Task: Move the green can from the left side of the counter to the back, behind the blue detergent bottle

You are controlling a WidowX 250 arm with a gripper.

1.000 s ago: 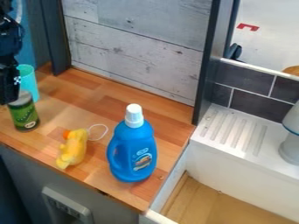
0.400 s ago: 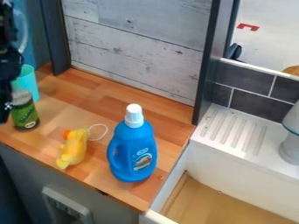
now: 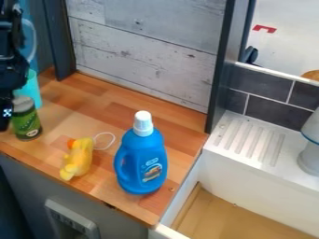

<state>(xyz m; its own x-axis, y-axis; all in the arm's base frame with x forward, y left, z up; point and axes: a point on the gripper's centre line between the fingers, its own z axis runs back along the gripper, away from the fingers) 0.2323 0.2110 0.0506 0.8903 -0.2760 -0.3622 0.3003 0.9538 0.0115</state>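
Observation:
At the left edge of the camera view the black gripper (image 3: pixel 6 112) hangs down, just left of the green can (image 3: pixel 26 122) and partly in front of it; whether they touch I cannot tell. Behind the can stands a turquoise cup (image 3: pixel 31 91), partly hidden by the arm. A yellow plush toy (image 3: pixel 78 158) with an orange part and a white string loop lies on the wooden counter. To its right a blue detergent bottle (image 3: pixel 142 161) with a white cap stands upright.
The wooden counter (image 3: pixel 106 100) ends at a grey wood-look panel (image 3: pixel 146 46) behind. On the right are a white sink with a ribbed drainboard (image 3: pixel 246 140), a dark tiled ledge (image 3: pixel 265 86) and a grey-white object (image 3: pixel 309 151) at the edge.
The arm has shifted a little, its gripper going lower and slightly left beside the can. Can, cup, toy and bottle have stayed where they were.

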